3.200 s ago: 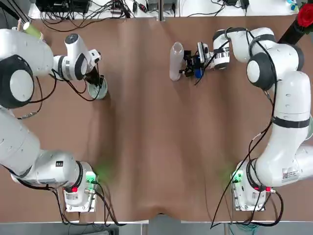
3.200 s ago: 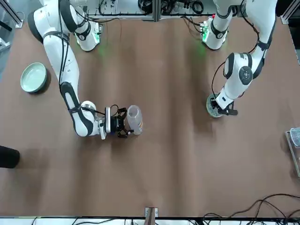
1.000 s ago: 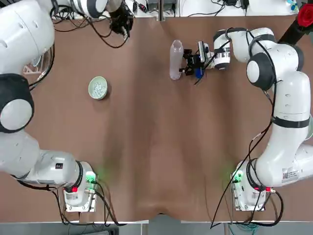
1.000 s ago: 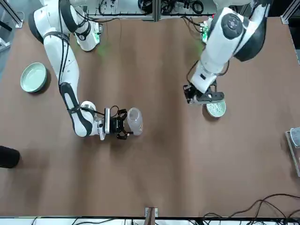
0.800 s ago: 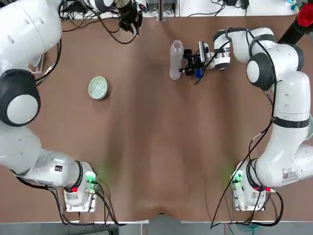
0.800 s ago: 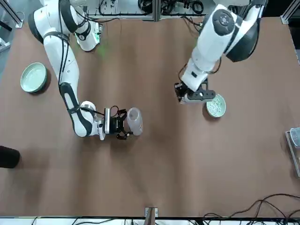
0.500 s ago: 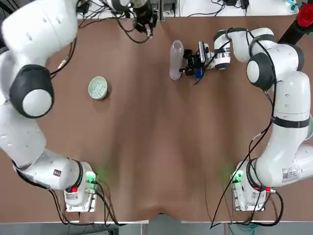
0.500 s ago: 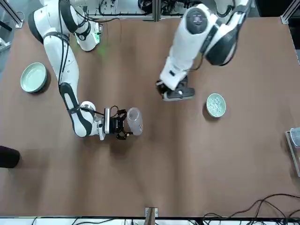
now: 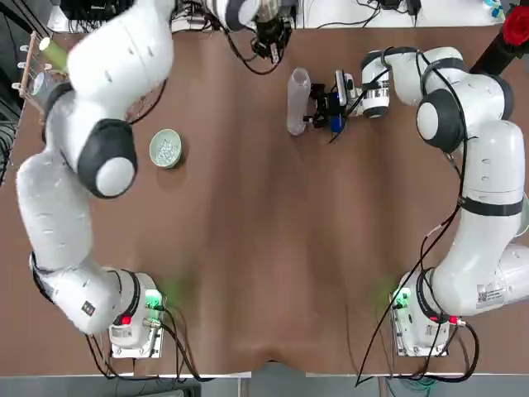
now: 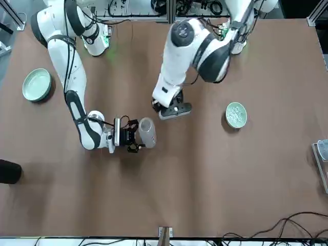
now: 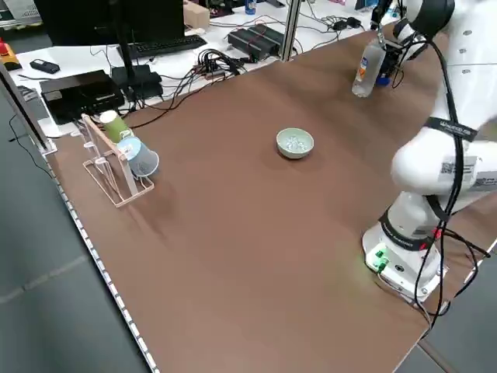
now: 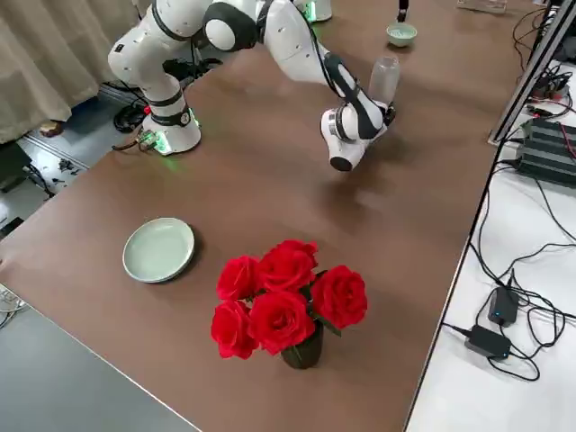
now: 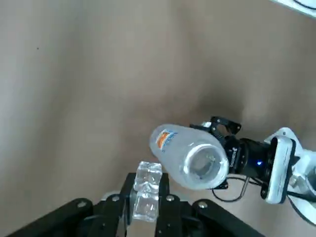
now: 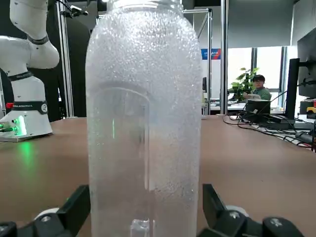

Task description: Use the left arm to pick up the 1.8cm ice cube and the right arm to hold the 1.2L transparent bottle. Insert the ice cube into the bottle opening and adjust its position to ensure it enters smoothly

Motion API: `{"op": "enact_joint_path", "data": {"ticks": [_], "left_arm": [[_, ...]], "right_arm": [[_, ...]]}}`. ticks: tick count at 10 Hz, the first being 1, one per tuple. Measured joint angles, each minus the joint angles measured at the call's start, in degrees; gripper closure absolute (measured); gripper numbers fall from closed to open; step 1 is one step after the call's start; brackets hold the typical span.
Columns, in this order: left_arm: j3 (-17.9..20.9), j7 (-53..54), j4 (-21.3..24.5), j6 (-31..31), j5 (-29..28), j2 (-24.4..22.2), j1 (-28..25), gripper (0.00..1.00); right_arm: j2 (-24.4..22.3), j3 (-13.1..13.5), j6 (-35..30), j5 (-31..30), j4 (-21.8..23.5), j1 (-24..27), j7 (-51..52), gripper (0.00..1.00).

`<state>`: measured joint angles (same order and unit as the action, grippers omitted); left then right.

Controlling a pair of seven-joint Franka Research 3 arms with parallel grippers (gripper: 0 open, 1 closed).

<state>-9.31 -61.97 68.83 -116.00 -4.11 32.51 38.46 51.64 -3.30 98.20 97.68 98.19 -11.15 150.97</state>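
Pick-up is done: L gripper (image 13: 146,210) is clamped on a cube (image 13: 146,190), high up and just beside the bottle (image 13: 190,157) mouth (image 13: 206,163). R gripper (image 9: 322,109) grips the bottle, upright on the table (image 9: 264,248). Left to do: align w/ the mouth, drop in, nudge if it sticks.

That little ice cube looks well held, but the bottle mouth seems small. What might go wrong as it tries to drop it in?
The left end effector has the ice cube well between its fingers, but it may still slip out early. The cube is off to the side of the bottle opening, not above it, so it may hit the rim and bounce onto the table. A bump might also tilt the bottle in the right end effector.
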Motion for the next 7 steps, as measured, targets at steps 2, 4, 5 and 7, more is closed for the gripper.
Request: {"op": "enact_joint_path", "data": {"ticks": [2, 4, 5, 7], "left_arm": [[1.0, -3.5, -5.0, -2.5, 0.0, 4.3, 2.5, 0.78], [1.9, -4.1, -9.6, -3.7, 0.0, 8.0, 3.4, 0.78], [2.9, -4.4, -10.3, -4.7, 0.0, 8.7, 4.3, 0.78], [3.6, -4.9, -10.5, -5.7, 0.0, 9.4, 5.6, 0.78]], "right_arm": [[0.0, 0.0, 0.0, 0.0, 0.0, 0.0, 0.0, 0.00], [0.0, 0.0, 0.0, 0.0, 0.0, 0.0, 0.0, 0.00], [0.0, 0.0, 0.0, 0.0, 0.0, 0.0, 0.0, 0.00], [0.0, 0.0, 0.0, 0.0, 0.0, 0.0, 0.0, 0.00]]}}
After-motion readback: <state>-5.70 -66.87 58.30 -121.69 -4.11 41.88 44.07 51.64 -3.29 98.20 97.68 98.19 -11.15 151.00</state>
